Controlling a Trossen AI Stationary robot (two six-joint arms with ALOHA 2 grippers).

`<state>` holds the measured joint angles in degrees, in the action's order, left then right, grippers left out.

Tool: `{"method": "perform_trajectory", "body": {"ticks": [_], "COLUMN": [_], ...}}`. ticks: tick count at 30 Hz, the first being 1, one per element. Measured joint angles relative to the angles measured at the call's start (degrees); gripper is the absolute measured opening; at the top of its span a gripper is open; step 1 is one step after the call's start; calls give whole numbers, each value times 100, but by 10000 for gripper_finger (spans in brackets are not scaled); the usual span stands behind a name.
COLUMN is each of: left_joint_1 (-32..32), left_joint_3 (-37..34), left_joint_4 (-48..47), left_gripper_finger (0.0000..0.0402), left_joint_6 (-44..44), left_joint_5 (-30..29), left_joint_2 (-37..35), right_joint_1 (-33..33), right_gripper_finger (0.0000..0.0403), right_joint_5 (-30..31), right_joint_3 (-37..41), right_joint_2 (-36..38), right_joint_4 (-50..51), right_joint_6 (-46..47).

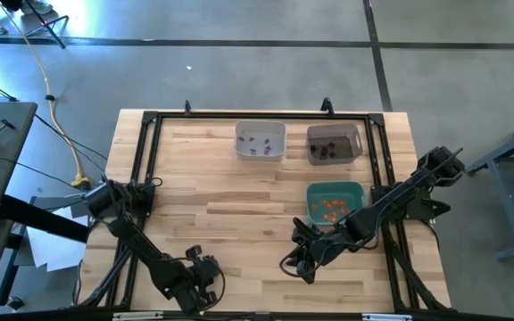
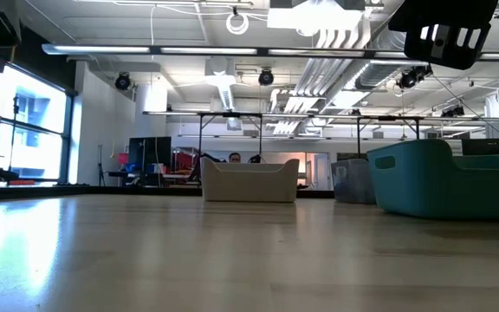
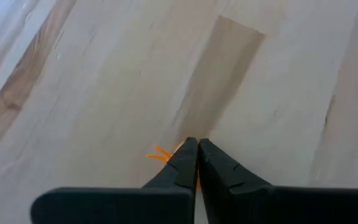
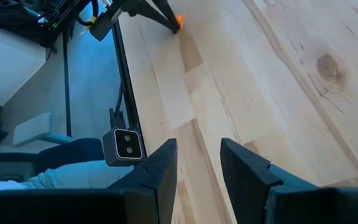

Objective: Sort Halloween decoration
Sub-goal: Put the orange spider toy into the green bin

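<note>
Halloween decoration mostly sorted already: purple bits in the white bin (image 1: 260, 141), dark ones in the grey bin (image 1: 334, 144), orange ones in the teal bin (image 1: 335, 202). One orange trinket (image 3: 161, 154) clamped in the left gripper (image 3: 196, 149) near the table's (image 1: 239, 205) front edge, not yet binned. Right gripper (image 4: 197, 163) hovering nearby, fingers apart and empty.

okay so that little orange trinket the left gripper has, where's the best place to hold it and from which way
Grip its compact body, coming from above at a slant, as the left gripper does now: fingers shut on the orange trinket. Only thin legs stick out flat against the table, too flimsy to pinch.

Orange trinket (image 3: 162, 154) mostly hidden, seemingly pinched between left gripper (image 3: 196, 152) fingertips.
</note>
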<state>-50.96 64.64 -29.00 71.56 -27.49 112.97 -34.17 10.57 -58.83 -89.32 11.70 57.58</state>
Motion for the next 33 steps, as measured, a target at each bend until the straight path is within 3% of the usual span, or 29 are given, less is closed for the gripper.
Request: {"method": "perform_trajectory", "body": {"ticks": [4,10,16,18,24,33], "left_joint_1": [37,90,156,157,-59,-310], "left_joint_3": [473,1447,2193,2252,2217,2150], "left_joint_4": [-304,-1442,-1548,-1620,-2169,-2217], "left_gripper_finger": [0,0,0,0,0,34], "left_joint_6": [-269,-796,-1444,-1387,-490,-437], "left_joint_5": [34,-468,-920,-646,1004,1210], "left_joint_2": [-41,-126,-151,-155,-151,32], "right_joint_1": [4,4,4,-1,-85,-81], "right_gripper_finger": [116,116,116,116,116,116], "right_joint_5": [26,137,422,386,275,275], "right_joint_3": [0,2,2,2,2,2], "right_joint_2": [0,0,2,2,2,2], "right_joint_4": [0,-15,-125,-97,-61,-63], "right_joint_6": [-2,-7,-131,-130,-150,-258]}}
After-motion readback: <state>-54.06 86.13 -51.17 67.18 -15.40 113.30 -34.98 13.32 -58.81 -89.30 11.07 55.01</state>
